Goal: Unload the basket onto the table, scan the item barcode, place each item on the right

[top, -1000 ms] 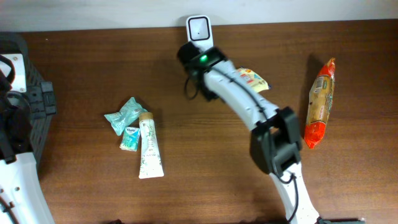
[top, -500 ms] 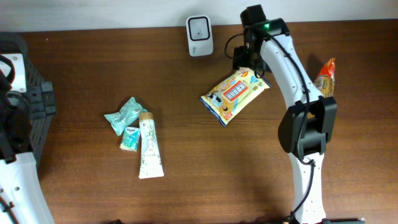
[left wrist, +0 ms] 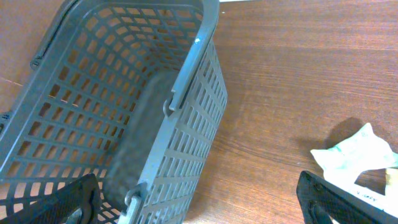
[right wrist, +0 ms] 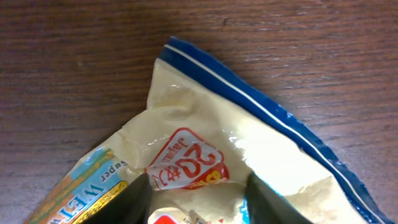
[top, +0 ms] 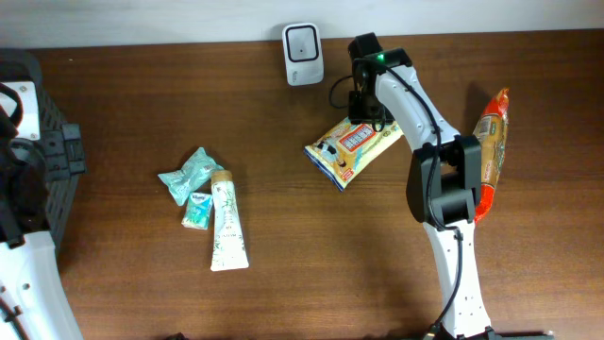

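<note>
Looking down on a brown wooden table (top: 311, 274) from above. Near the upper centre, a flat snack packet (top: 351, 149) with a blue edge and printed face, lying tilted on the wood, just below and to the right of a small white scanner (top: 303, 42) standing at the back edge. Packet and scanner near each other but apart.

Reaching up from the lower right of the frame, the right arm, with the right gripper (top: 370, 111) lowered onto the packet's upper right corner. In the right wrist view, two dark fingers (right wrist: 132, 202) at the bottom edge, both over the packet's printed face, with the wrapper filling the gap between them. Drawn in partway; impossible to tell whether pinching the wrapper or only straddling it.

At the right edge of the overhead view, a long orange snack bag (top: 493, 132), lying upright in the frame, partly behind the arm.

Left of centre, a loose group: a crumpled teal pouch (top: 192, 172), a small teal carton (top: 196, 210) and a pale tube (top: 227, 229), close together.

At the far left, the left arm beside a grey slatted basket (left wrist: 186, 81). In the left wrist view, the left gripper (left wrist: 202, 208) spread wide, holding nothing, hanging over the basket's rim and bare wood.
</note>
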Available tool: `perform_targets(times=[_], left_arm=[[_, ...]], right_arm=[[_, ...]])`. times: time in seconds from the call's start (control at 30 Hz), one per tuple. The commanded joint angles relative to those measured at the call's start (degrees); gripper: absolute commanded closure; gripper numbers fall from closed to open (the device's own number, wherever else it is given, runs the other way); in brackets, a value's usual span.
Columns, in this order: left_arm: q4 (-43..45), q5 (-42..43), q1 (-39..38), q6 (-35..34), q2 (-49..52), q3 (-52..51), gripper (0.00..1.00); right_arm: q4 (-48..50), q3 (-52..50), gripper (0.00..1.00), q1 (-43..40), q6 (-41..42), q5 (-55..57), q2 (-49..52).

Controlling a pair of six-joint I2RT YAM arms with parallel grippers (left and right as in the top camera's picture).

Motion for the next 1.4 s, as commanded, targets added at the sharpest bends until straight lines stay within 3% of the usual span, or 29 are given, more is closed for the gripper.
perform_targets(times=[0.0, 0.17, 0.2, 0.23, 0.3, 0.4, 0.57, 0.83, 0.87, 0.93, 1.1, 1.2, 1.3, 1.37], left_arm=[[0.1, 0.4, 0.2, 0.7, 0.0, 0.2, 0.01], [0.1, 0.4, 0.2, 0.7, 0.0, 0.2, 0.01], [0.1, 0.4, 0.2, 0.7, 0.0, 0.2, 0.01], [0.1, 0.4, 0.2, 0.7, 0.0, 0.2, 0.01], [0.1, 0.4, 0.2, 0.7, 0.0, 0.2, 0.01], [0.1, 0.4, 0.2, 0.7, 0.0, 0.2, 0.01], [0.1, 0.4, 0.2, 0.7, 0.0, 0.2, 0.01], [0.1, 0.4, 0.2, 0.7, 0.0, 0.2, 0.01], [0.1, 0.4, 0.2, 0.7, 0.0, 0.2, 0.01], [0.1, 0.4, 0.2, 0.7, 0.0, 0.2, 0.01], [0.1, 0.4, 0.2, 0.7, 0.0, 0.2, 0.01], [0.1, 0.4, 0.2, 0.7, 0.0, 0.2, 0.01], [0.1, 0.4, 0.2, 0.7, 0.0, 0.2, 0.01], [0.1, 0.4, 0.2, 0.7, 0.0, 0.2, 0.01]], right_arm=[[-0.8, -3.0, 0.96, 0.3, 0.2, -1.7, 3.4], [-3.5, 1.4, 0.96, -0.2, -1.5, -5.7, 2.4], [-4.7, 3.7, 0.82, -0.5, -0.8, -5.7, 1.4], [-5.9, 5.7, 0.59, -0.6, -0.8, -5.7, 0.4], [-11.9, 12.4, 0.01, -0.9, 2.6, -5.7, -1.8], [-21.1, 14.0, 0.01, -0.4, 12.8, -6.5, -1.5], [-20.2, 2.5, 0.01, 1.0, 15.6, -7.6, -1.4], [-6.2, -13.0, 0.02, 4.1, 15.6, -9.2, -1.4], [-5.7, -13.2, 0.07, 4.1, 14.0, -10.1, -1.4], [-2.6, -13.2, 0.12, 4.0, 0.3, -18.0, -1.4], [-1.9, -12.9, 0.14, 4.0, -21.8, -20.6, -1.4], [-0.7, -12.9, 0.13, 4.1, -33.7, -7.3, -1.4], [2.7, -12.8, 0.13, 4.2, -35.5, -3.6, -1.4], [0.3, -10.7, 0.13, 4.1, -32.0, -6.1, -1.4]])
